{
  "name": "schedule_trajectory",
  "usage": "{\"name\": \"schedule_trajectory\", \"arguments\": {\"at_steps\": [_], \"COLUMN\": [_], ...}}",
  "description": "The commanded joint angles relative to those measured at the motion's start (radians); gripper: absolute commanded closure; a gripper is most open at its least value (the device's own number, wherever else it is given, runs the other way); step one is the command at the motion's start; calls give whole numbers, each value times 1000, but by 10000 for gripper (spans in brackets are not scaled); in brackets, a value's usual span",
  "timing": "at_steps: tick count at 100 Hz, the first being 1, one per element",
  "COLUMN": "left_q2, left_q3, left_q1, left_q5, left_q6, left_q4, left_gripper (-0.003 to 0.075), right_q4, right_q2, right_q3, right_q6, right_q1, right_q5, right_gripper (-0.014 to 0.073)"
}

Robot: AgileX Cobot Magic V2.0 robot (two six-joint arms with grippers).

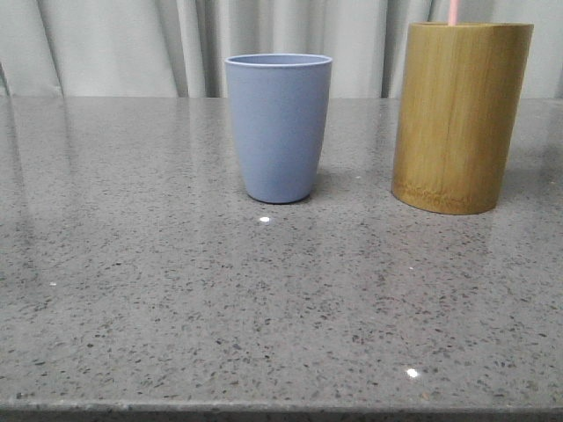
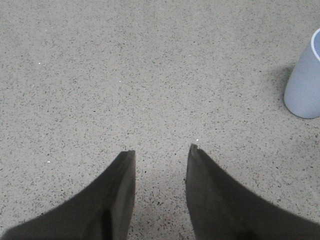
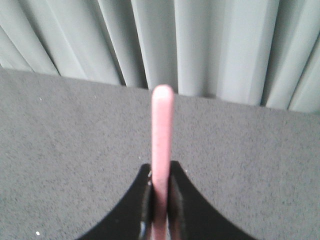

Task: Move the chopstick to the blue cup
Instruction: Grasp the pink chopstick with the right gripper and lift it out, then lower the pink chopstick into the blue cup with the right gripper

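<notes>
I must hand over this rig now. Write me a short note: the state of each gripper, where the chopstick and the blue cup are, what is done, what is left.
Left gripper: open, holding nothing, above bare table.
Right gripper: shut on the chopstick.
Chopstick: in the front view its pink shaft rises above the bamboo holder; whether its lower end is out cannot be told.
Blue cup: upright, left of the holder, apart from it.
Done: chopstick gripped.
Left: carry it to the cup, lower it in, release.

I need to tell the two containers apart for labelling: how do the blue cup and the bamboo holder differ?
The blue cup is matte greyish blue and tapers to a rounded base; the bamboo holder is yellow-brown with straight sides. The holder stands taller and wider. A pink chopstick rises above the holder's rim; nothing rises above the cup's. Both stand upright, without handles.
</notes>
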Motion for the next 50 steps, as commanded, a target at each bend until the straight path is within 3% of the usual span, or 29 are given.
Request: {"name": "schedule_trajectory", "arguments": {"at_steps": [1,50], "left_q2": [-8,-8], "left_q3": [-26,-26], "left_q1": [5,5], "left_q5": [-69,-69], "left_q6": [-12,-12], "left_q4": [6,2], "left_gripper": [479,479], "right_q4": [8,53], "right_q2": [-34,50], "right_q3": [-85,-128], "right_q6": [-14,-14], "right_q1": [18,220], "right_q5": [-36,-132], "right_gripper": [601,601]}}
